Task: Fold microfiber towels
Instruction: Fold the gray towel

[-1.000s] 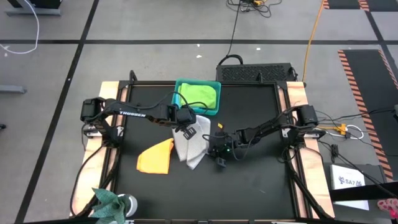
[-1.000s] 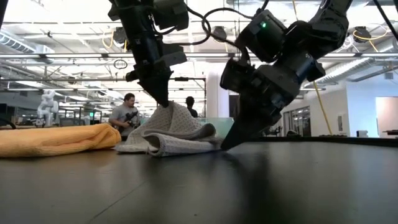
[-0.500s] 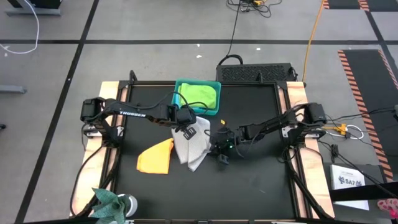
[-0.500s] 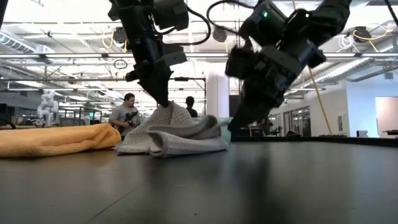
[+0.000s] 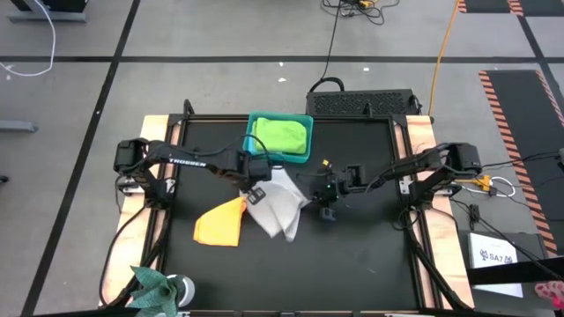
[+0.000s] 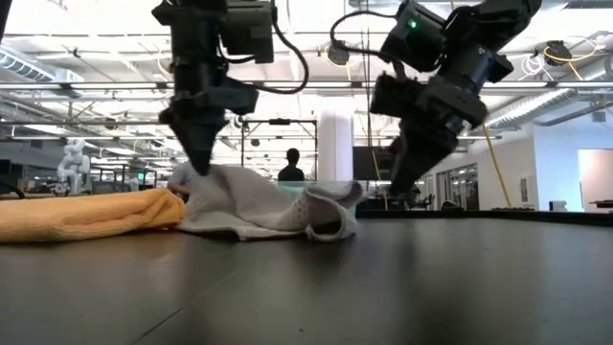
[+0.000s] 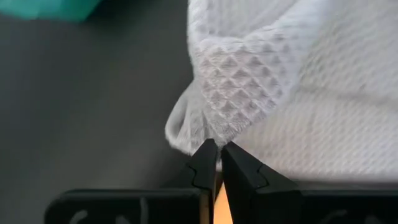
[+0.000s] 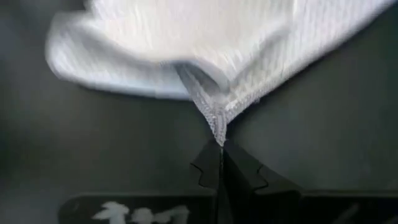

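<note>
Two dark robot arms work over a black desk [image 5: 370,255], seen from above. The light grey towel [image 5: 280,210] lies mid-desk, just in front of the teal bin [image 5: 251,123], which holds the lime green towel [image 5: 284,135].

The left gripper [image 5: 253,188] has its jaws nearly closed, pinching the grey towel's edge on the side toward the orange-yellow towel [image 5: 220,224]. The right gripper [image 5: 328,210] has its jaws fully closed on a thin corner of the same towel, on the far side from the orange-yellow one.

Since a second ago, the right gripper has clamped that corner and drawn it outward, while the left has shifted the other way. The bunched towel now lies wider and flatter. It is probably being spread flat, so folding has yet to start.
</note>
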